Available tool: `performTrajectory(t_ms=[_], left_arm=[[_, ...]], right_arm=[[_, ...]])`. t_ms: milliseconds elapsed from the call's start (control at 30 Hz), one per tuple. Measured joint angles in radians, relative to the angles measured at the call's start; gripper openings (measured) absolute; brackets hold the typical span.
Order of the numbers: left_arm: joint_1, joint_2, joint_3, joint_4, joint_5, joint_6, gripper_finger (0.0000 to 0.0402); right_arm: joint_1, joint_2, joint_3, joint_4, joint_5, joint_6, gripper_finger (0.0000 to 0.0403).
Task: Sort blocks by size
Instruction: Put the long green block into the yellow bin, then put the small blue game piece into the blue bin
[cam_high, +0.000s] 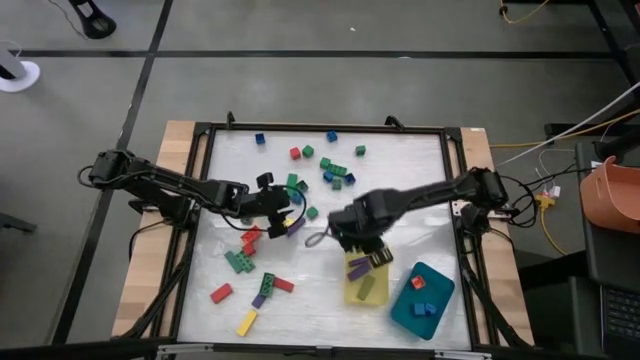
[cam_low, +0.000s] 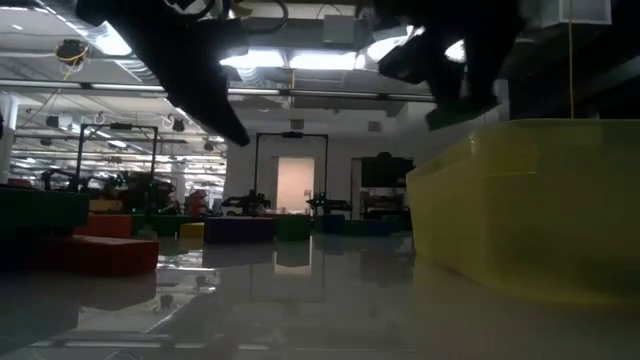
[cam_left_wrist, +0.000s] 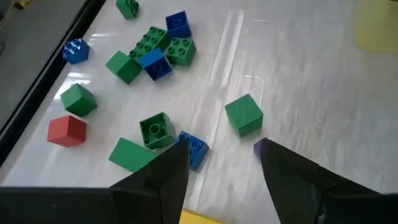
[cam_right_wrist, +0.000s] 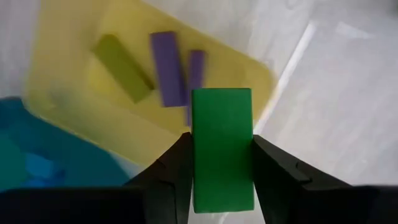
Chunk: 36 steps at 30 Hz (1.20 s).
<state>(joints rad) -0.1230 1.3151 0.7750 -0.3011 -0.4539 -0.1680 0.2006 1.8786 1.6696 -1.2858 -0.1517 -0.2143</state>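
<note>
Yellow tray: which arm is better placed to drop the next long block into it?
Right. Its gripper holds a long green block just above the yellow tray. The left gripper is open over the loose blocks, away from it.

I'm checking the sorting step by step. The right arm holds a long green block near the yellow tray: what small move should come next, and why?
Probably ease the right gripper forward until it is squarely over the yellow tray, then open. Its jaws grip a long green block just short of the tray's rim, and the tray already holds other long blocks: two purple and one olive.
</note>
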Motion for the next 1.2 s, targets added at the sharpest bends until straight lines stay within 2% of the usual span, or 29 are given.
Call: performTrajectory(t_ms=[400, 600, 833, 1033, 1200], left_arm=[[-0.009, 0.0, 0.0, -0.005, 0.001, -0.121, 0.0184], [-0.009, 0.0, 0.0, -0.005, 0.001, -0.121, 0.0184], [-0.009, 0.0, 0.0, -0.005, 0.001, -0.121, 0.0184], [-0.009, 0.0, 0.0, -0.004, 0.001, -0.124, 0.0184], [-0.009, 0.0, 0.0, -0.003, 0.001, -0.125, 0.0184]], right_arm=[[0.108, 0.001, -0.036, 0.06, 0.06, 0.211, 0.0139], [0.108, 0.001, -0.036, 0.058, 0.055, 0.287, 0.018], [0.098, 0.001, -0.036, 0.052, 0.085, 0.284, 0.0223], [0.008, 0.001, -0.036, 0.046, 0.211, 0.167, 0.0217], [-0.109, 0.001, -0.036, 0.071, 0.224, 0.065, 0.021]])
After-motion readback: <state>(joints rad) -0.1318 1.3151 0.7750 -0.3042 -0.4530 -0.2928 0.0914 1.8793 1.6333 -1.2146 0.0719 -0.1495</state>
